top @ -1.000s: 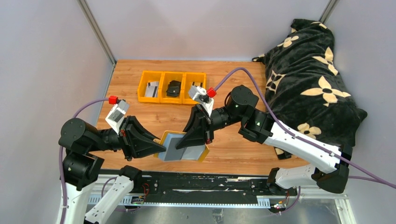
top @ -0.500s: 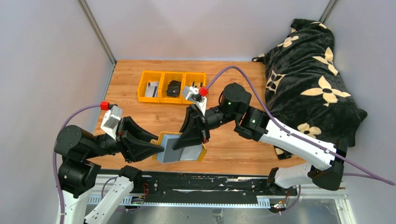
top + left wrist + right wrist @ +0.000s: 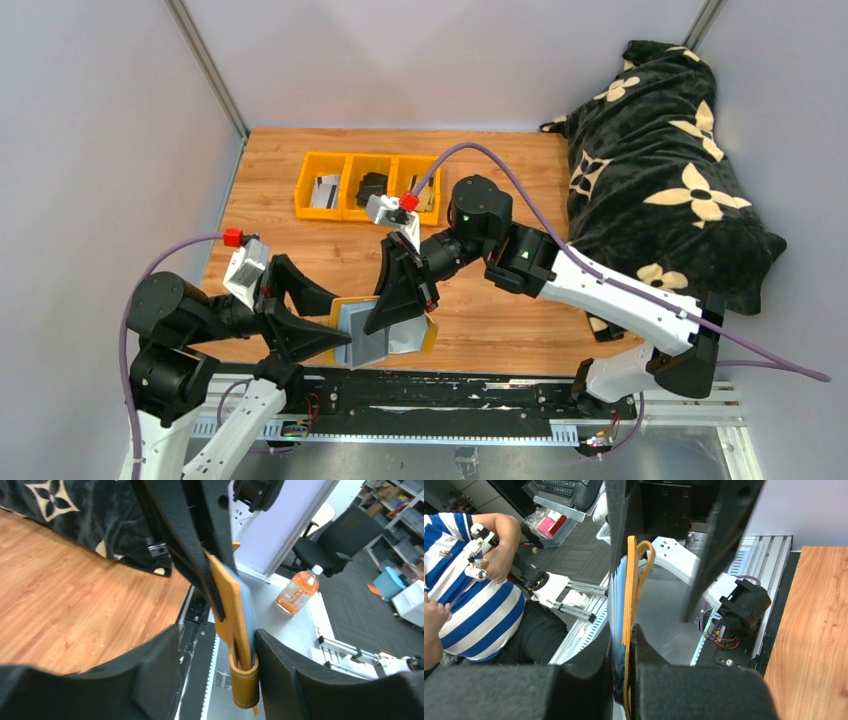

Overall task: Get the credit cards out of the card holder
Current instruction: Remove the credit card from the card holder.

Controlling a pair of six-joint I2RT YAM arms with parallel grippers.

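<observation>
The holder (image 3: pixel 372 342) hung above the counter's (image 3: pixel 480 312) near edge, pinched only by the right tool (image 3: pixel 624 640), the left tool (image 3: pixel 215 640) spread open around its end, so a slipping pinch could drop it

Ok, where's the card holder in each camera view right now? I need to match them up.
Top external: card holder low centre, by the table's near edge.
Left wrist: card holder dead centre, edge-on, upright, tab loop at its bottom.
Right wrist: card holder centre, edge-on, pinched by the right fingers.
Shared landmark: the wooden table, in all three views.
</observation>
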